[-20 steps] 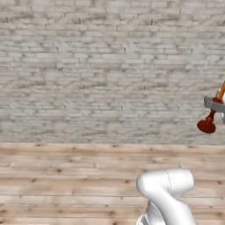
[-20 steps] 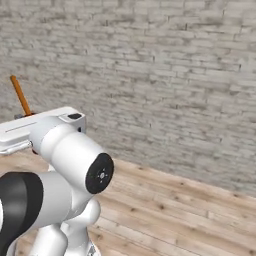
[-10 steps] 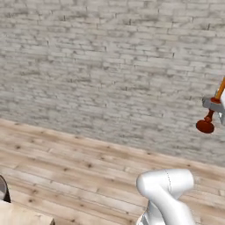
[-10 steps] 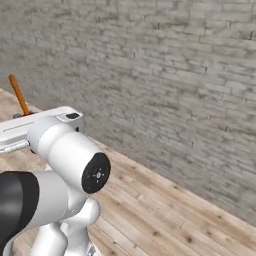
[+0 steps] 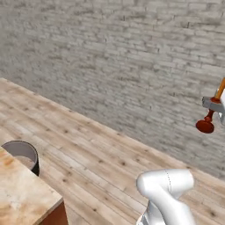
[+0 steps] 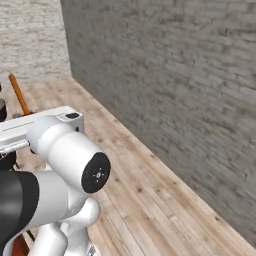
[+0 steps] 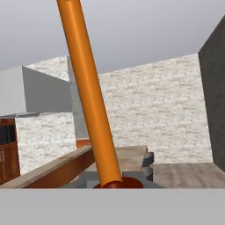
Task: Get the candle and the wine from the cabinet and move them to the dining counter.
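Carry step: gripper [image 5: 214,105] is clamped on the candle [image 5: 210,115], held up in the air over the wood floor [image 5: 96,149]. Dining counter [image 5: 22,193] corner shows lower left. Next move calls for reaching it and setting the candle down upright.

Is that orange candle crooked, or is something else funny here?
Yes, a bit. The thin orange taper candle in its small dark red holder leans instead of standing straight, carried in the air by the robot's hand, shut on it. Nothing looks spilled or broken; the beige stone counter corner looks fine.
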### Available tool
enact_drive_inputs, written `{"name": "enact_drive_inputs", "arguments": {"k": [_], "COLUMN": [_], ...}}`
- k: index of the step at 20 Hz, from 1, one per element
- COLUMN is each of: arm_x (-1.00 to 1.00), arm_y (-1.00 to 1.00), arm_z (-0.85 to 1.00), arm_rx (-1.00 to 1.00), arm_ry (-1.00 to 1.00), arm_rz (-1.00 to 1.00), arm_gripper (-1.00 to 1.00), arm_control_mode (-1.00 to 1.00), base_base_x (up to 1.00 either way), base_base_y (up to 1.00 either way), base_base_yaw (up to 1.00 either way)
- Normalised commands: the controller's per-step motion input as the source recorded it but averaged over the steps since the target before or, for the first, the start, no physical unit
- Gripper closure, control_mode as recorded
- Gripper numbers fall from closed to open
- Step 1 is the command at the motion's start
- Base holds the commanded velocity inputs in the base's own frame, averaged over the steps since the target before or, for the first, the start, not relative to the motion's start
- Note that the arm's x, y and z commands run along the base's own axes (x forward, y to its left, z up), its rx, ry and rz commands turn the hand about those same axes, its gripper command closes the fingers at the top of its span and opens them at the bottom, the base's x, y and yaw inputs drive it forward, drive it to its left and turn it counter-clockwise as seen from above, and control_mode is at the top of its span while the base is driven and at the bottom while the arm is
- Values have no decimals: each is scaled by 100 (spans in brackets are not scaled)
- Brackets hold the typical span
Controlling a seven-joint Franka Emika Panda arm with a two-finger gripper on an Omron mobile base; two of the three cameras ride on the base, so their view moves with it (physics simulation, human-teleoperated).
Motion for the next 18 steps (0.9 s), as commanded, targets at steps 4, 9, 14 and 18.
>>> {"name": "enact_drive_inputs", "arguments": {"k": [4,9,14,18], "arm_x": [0,0,0,0], "arm_y": [0,0,0,0], "arm_z": [0,0,0,0], "arm_rx": [0,0,0,0], "arm_ry": [0,0,0,0], "arm_rz": [0,0,0,0], "arm_gripper": [100,100,100,100], "arm_control_mode": [100,100,100,100], "base_base_x": [55,67,68,69], "base_base_y": [-16,-20,-19,-19], "base_base_yaw": [44,31,30,30]}}
